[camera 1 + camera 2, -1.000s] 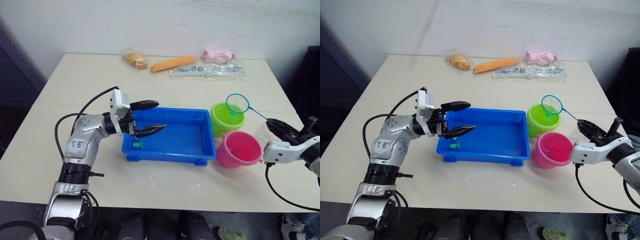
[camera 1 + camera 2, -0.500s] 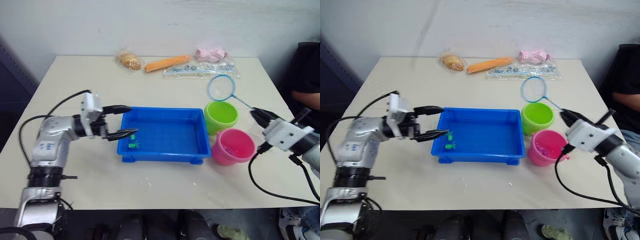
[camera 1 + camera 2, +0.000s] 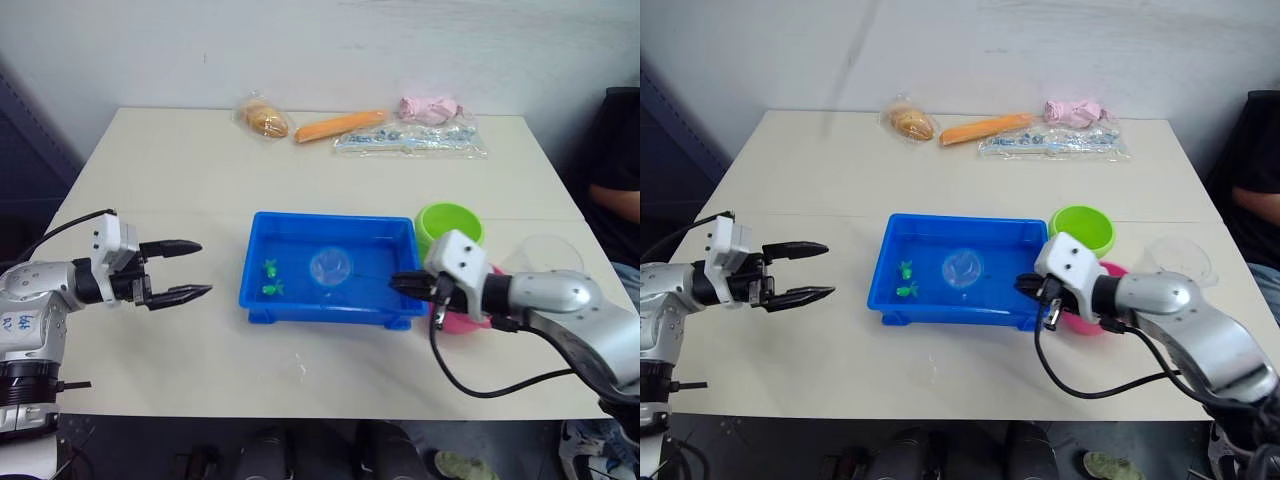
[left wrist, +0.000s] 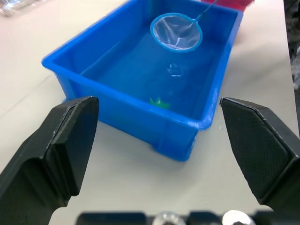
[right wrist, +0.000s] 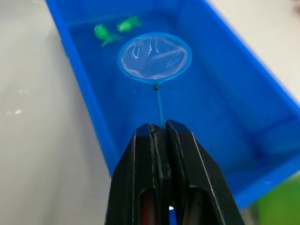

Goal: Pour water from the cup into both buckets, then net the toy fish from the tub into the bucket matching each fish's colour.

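Observation:
The blue tub [image 3: 330, 217] stands mid-table with two green toy fish [image 3: 269, 278] in water at its left end. My right gripper [image 3: 396, 283] is at the tub's right rim, shut on the thin handle of a small blue net [image 3: 330, 266] whose hoop lies in the tub, right of the fish. In the right wrist view the net [image 5: 154, 56] sits just short of the fish [image 5: 101, 33]. My left gripper [image 3: 205, 267] hovers open, left of the tub. The green bucket [image 3: 450, 222] stands behind my right gripper, which mostly hides the pink bucket [image 3: 462, 320]. The clear cup [image 3: 545, 255] is at far right.
Along the table's back edge lie a bagged bread roll [image 3: 265, 118], an orange carrot [image 3: 340, 125], a pink bundle [image 3: 430, 107] and a clear plastic bag [image 3: 410, 140]. A person's arm [image 3: 615, 200] shows at the right edge.
My right gripper has swung the net from above the green bucket down into the tub. My left gripper has drawn back leftward from the tub's left end. The camera also shifted.

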